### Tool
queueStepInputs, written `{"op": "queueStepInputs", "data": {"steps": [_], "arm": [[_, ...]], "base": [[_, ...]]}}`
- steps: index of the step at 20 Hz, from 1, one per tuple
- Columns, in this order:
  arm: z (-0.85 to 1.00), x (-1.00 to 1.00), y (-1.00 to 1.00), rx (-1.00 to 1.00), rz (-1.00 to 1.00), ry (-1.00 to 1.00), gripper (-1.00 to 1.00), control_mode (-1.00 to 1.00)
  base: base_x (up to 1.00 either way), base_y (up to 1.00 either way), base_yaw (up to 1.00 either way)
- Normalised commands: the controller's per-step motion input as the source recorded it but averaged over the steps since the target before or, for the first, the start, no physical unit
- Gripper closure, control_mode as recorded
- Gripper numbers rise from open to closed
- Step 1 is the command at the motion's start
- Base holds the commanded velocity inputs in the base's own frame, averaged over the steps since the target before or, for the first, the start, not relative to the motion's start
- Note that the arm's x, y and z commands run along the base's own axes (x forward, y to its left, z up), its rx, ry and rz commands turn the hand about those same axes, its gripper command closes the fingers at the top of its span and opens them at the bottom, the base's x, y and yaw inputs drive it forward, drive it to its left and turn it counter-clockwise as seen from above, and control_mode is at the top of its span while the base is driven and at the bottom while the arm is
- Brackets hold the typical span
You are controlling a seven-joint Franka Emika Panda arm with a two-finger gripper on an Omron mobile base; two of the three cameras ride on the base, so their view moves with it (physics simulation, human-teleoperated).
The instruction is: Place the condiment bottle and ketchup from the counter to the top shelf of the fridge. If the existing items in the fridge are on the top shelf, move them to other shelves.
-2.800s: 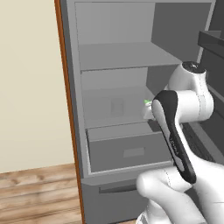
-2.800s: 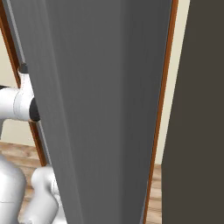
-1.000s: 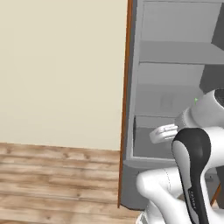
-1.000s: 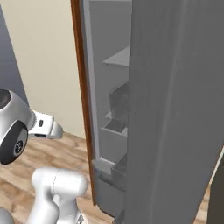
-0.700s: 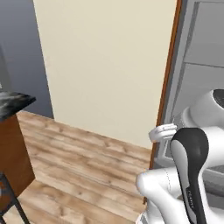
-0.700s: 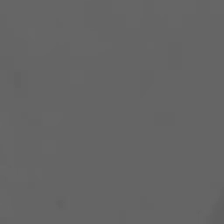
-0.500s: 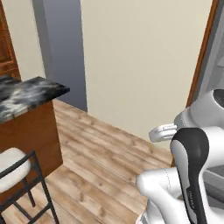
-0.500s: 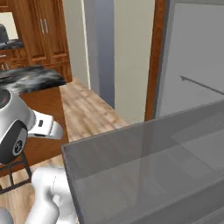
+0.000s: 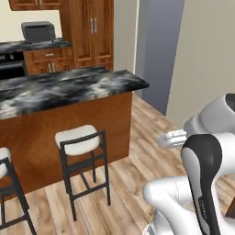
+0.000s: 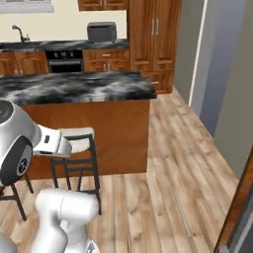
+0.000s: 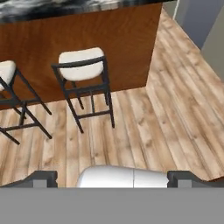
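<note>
Left base view had swung from the fridge to the counter (image 9: 69, 87); gripper (image 11: 111, 178) spread wide, empty, bottles unfetched.

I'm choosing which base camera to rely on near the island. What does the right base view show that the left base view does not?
Right base view alone: a tap on the back counter.

Left base view alone: the white seat of a second black stool at its left edge.

Both: the black marbled stone island counter on its reddish-brown wood base, a white-seated black stool beside it, a grey box-shaped appliance on the back counter, tall wood cabinets, and the plank floor.
</note>
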Motion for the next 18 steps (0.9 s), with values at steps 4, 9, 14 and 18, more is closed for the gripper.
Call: {"op": "queueStepInputs", "data": {"steps": [4,9,14,18], "arm": [[0.0,0.0,0.0,0.0,0.0,0.0,-1.0,1.0],[0.0,0.0,0.0,0.0,0.0,0.0,-1.0,1.0],[0.0,0.0,0.0,0.0,0.0,0.0,-1.0,1.0],[0.0,0.0,0.0,0.0,0.0,0.0,-1.0,1.0]], "base": [[0.21,0.68,0.65],[0.36,0.75,0.56],[0.56,0.72,0.4],[0.96,0.62,0.18]]}}
